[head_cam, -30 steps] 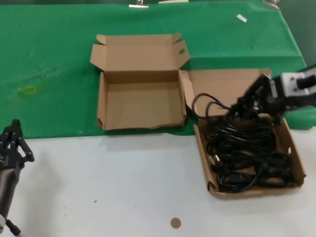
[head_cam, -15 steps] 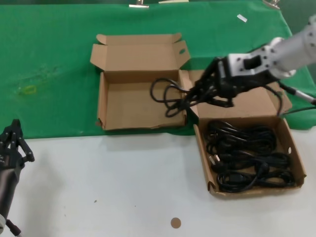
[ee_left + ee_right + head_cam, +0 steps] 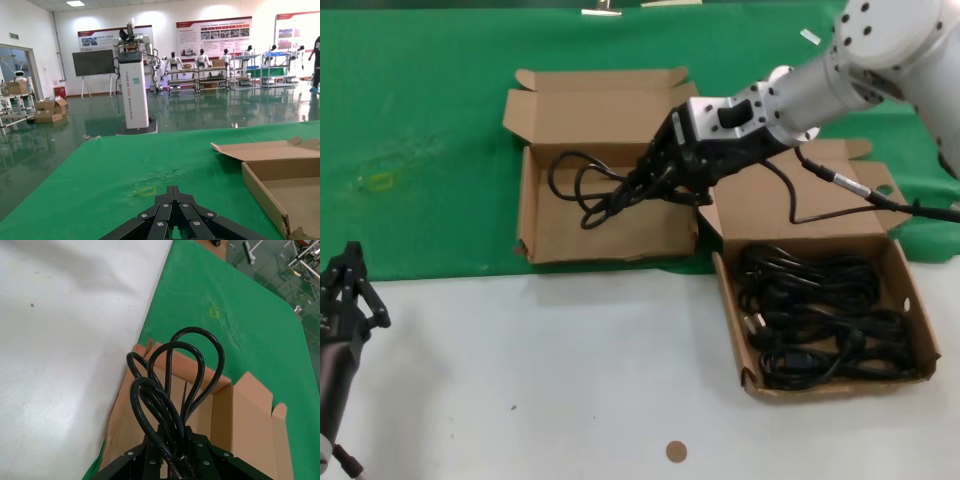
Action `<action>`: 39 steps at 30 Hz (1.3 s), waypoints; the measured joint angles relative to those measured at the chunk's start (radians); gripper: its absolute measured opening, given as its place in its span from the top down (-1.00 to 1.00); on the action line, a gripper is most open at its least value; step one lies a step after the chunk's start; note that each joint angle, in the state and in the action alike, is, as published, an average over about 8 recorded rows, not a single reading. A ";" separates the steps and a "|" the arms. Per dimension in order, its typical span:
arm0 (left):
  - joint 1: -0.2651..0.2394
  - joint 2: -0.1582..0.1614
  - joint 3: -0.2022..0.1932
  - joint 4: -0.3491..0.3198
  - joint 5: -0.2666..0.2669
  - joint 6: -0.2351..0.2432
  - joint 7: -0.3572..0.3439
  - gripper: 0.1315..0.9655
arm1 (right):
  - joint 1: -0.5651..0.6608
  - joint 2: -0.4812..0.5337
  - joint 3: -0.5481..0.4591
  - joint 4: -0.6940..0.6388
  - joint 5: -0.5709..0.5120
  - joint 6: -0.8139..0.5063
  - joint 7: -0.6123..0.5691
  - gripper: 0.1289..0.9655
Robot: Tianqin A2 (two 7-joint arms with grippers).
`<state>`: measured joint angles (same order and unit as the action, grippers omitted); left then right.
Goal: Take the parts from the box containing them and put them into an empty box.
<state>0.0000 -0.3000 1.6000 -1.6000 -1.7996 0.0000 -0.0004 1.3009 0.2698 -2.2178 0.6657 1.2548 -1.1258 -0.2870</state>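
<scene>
Cords (image 3: 585, 190) hang looped from the right claw (image 3: 645, 185), clamped tight, over the empty box (image 3: 535, 215) on the green cloth (image 3: 420, 120). Just beside it, the full box (image 3: 920, 330) holds more cords on the white bench (image 3: 540, 380). Left claw (image 3: 345, 290) waits closed at the bench's left side.

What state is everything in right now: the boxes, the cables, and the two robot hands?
Left box: lid open, no cord lying in it yet.
Right box: lid open, tray full of coiled black cords.
Carried cord bundle: held in the air above the left box, loops hanging free.
Right tool: shut on the carried cord bundle, over the left box.
Left tool: shut, holding nothing, parked at the table's left side.
</scene>
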 joint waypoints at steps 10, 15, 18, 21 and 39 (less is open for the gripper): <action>0.000 0.000 0.000 0.000 0.000 0.000 0.000 0.97 | 0.069 -0.089 0.013 -0.217 0.022 0.049 -0.113 0.78; 0.000 0.000 0.000 0.000 0.000 0.000 0.000 0.97 | 0.113 -0.132 0.031 -0.341 0.038 0.084 -0.177 0.78; 0.000 0.000 0.000 0.000 0.000 0.000 0.000 0.97 | 0.140 -0.156 0.044 -0.413 0.047 0.106 -0.213 0.77; 0.000 0.000 0.000 0.000 0.000 0.000 0.000 0.97 | 0.161 -0.174 0.054 -0.473 0.054 0.125 -0.242 0.75; 0.000 0.000 0.000 0.000 0.000 0.000 0.000 0.97 | 0.175 -0.181 0.066 -0.522 0.046 0.141 -0.258 0.29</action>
<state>0.0000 -0.3000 1.6000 -1.6000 -1.7997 0.0000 -0.0004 1.4759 0.0884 -2.1519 0.1437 1.3006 -0.9848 -0.5451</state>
